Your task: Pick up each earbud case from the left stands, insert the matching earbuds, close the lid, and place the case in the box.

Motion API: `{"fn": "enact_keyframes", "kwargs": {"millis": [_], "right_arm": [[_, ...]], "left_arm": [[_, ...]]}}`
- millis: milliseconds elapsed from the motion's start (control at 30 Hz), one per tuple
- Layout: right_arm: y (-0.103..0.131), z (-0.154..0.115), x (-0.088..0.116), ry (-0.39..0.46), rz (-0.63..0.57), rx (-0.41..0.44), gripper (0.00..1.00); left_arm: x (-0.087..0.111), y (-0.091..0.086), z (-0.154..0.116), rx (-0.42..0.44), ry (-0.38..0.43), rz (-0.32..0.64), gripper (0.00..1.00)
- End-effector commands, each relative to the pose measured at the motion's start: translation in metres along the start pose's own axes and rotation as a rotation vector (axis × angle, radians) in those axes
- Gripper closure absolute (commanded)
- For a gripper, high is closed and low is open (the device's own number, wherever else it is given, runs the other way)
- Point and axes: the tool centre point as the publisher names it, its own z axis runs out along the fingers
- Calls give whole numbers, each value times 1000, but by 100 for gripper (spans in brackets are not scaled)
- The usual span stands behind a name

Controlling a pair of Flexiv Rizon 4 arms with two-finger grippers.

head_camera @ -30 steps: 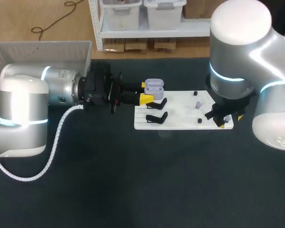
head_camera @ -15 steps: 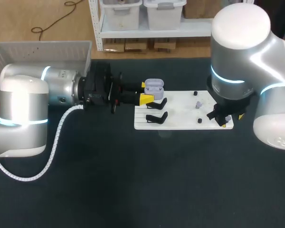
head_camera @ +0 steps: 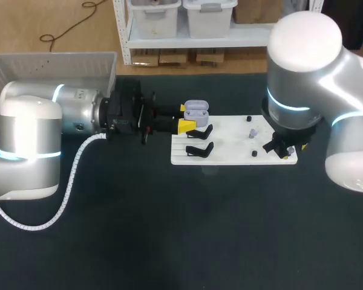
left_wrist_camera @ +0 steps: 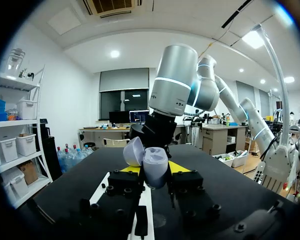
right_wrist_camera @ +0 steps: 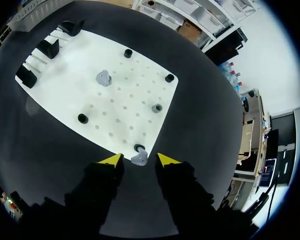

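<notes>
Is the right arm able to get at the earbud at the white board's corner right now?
Probably yes: the earbud sits uncovered between the right gripper's open fingers, and the left gripper, holding the earbud case, is at the board's other end.

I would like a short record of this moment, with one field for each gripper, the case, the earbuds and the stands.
left gripper: shut on the earbud case
earbud case: lid open, between the left fingers
right gripper: open, one fingertip on each side of the near earbud, not touching it
near earbud: at the edge of the white board
second earbud: further in on the board
black stands: at the board's left end
box: far left of the table
</notes>
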Motion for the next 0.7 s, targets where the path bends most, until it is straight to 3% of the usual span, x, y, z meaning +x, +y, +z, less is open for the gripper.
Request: {"fn": "enact_keyframes", "kwargs": {"millis": [33,700], "right_arm": [[-1,1,0,-13,-1,3,61],[-3,7,1,-11,4,7,67]], "left_arm": [[1,-1,0,-4,-2,2,100],[1,-1,0,-4,-2,2,100]]}}
